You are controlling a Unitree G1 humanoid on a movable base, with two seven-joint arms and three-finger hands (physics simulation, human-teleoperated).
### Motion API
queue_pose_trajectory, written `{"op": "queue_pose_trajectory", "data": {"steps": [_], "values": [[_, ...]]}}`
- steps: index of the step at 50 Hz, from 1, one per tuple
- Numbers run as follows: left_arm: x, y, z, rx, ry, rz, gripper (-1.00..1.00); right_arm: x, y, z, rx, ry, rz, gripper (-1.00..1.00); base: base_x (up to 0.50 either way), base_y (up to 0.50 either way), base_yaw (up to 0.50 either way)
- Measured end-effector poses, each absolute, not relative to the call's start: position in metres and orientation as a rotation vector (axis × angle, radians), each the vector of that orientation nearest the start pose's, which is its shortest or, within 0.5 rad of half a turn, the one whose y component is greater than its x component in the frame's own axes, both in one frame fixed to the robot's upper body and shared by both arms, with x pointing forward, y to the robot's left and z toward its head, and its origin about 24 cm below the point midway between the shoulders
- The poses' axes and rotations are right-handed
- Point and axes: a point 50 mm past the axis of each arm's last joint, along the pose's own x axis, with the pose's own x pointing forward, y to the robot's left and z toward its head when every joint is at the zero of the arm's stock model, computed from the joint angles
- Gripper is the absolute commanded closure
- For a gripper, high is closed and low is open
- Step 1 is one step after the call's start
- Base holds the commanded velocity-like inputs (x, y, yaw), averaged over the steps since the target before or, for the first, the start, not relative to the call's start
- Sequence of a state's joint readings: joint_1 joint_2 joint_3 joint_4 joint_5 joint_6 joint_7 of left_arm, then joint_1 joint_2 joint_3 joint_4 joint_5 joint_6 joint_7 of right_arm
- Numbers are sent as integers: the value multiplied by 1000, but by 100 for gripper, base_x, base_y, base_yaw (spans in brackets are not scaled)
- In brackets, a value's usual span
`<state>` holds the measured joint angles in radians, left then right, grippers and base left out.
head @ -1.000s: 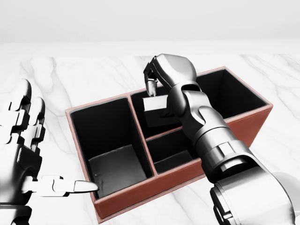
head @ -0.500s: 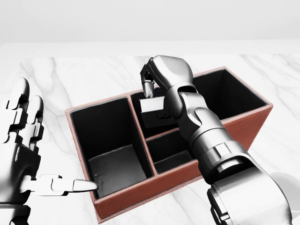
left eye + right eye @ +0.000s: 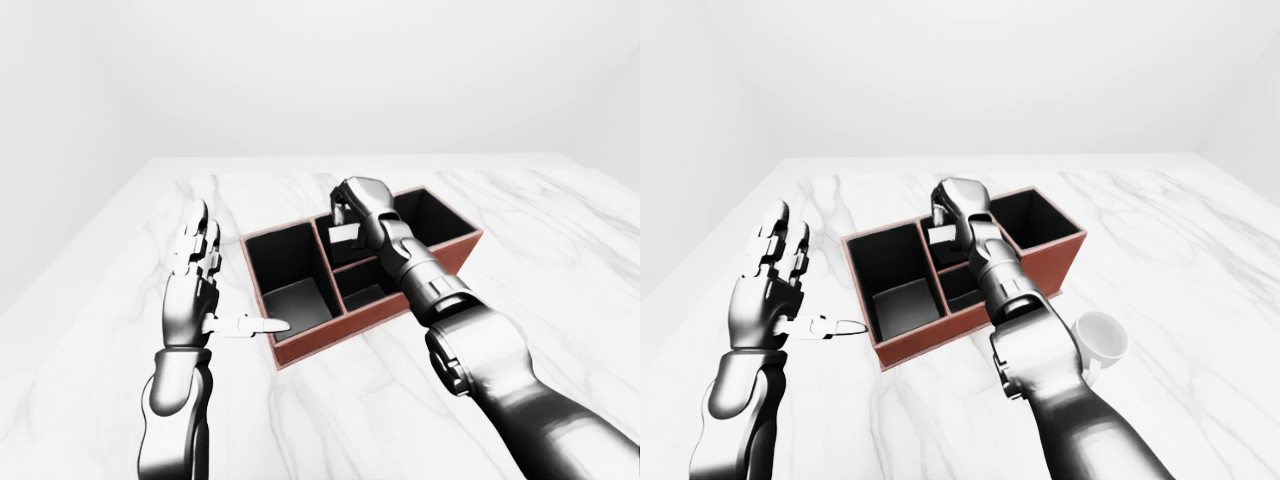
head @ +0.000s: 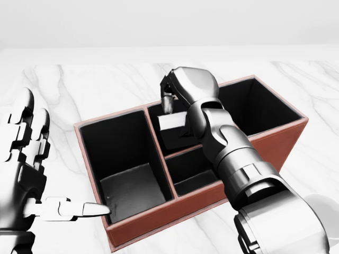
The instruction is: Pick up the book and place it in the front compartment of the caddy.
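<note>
The red-brown caddy [image 4: 159,218] with black compartments lies across the middle of the head view on the marble table. My right hand [image 4: 169,103] reaches over it, fingers curled shut on the top edge of the book [image 4: 172,123], a small dark volume with a white face. The book hangs tilted, its lower part down inside the upper of the two small middle compartments. My left hand [image 4: 39,174] stands open at the view's left edge, fingers up, its thumb pointing at the caddy's large left compartment without touching anything.
A white mug [image 3: 1100,340] stands on the marble table [image 3: 1200,250] just right of my right forearm in the right-eye view. The table's left edge [image 3: 80,250] runs close to my left arm. White walls lie beyond.
My right hand has shifted slightly left and down, and the book has sunk a little deeper into the upper middle compartment. The left hand has hardly moved.
</note>
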<state>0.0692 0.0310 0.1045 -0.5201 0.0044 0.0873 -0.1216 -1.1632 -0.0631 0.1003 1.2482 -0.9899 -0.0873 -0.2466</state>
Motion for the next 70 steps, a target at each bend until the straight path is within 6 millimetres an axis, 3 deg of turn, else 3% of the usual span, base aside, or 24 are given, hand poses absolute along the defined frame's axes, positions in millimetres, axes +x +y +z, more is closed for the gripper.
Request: {"op": "queue_pose_trajectory", "data": {"steps": [42,56,70], "values": [[223,173,136,88,-357,-8,-100,416,-77,165,-1202,-283,63,-100,0,0,0],[222,174,140,89,-375,-5,-100,409,-82,197,-1015,-374,71,-100,0,0,0],[220,174,143,88,-386,-3,-100,370,-88,241,-848,-505,77,-100,0,0,0]]}}
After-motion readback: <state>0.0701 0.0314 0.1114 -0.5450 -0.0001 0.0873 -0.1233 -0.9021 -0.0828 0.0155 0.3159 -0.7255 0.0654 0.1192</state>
